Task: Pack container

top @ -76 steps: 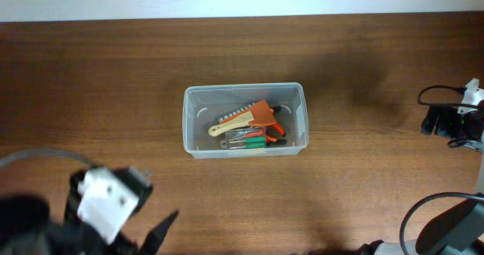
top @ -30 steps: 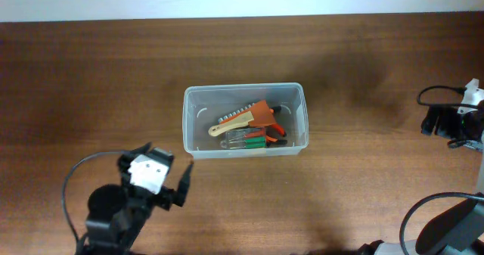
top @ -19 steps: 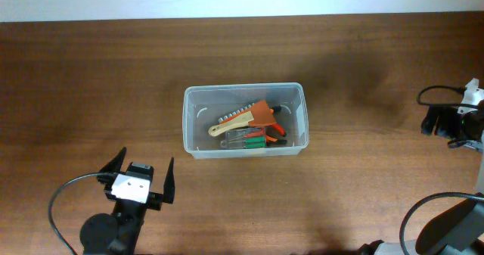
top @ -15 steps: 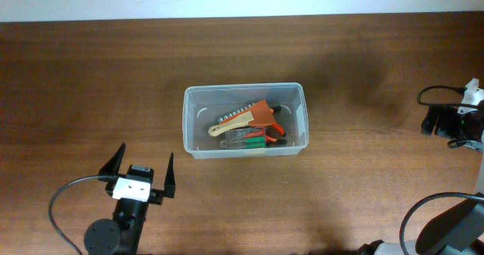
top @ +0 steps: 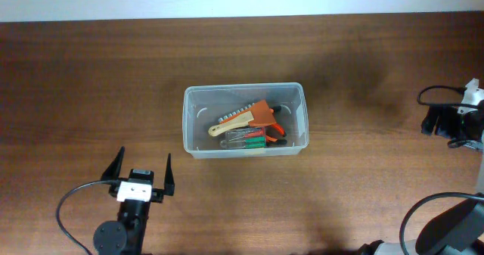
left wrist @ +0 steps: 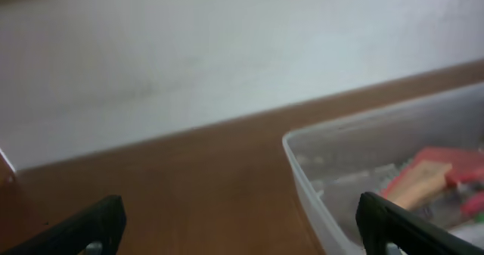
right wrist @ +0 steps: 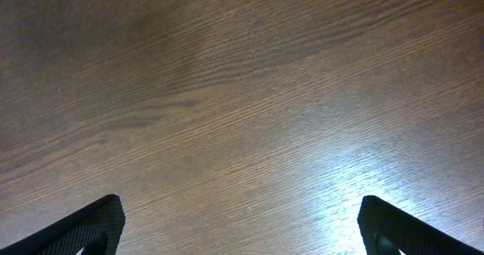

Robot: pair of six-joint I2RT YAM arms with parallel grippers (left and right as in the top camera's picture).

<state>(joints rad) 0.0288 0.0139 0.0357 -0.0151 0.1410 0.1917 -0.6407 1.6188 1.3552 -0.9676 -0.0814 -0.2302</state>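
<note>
Container (top: pixel 190 131) holds tools (top: pixel 252 125); left gripper (top: pixel 144 161) and right gripper (right wrist: pixel 240 217) gape empty. Swing in low and you could shove it.

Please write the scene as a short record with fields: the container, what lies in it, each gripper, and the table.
container: clear plastic tub, upright, mid-table, no lid on it
contents: hand tools, one with wooden handle and orange part, others with green or red handles
left gripper: open, empty, apart from the container
right gripper: open, empty, over bare wood
table: brown wood
</note>
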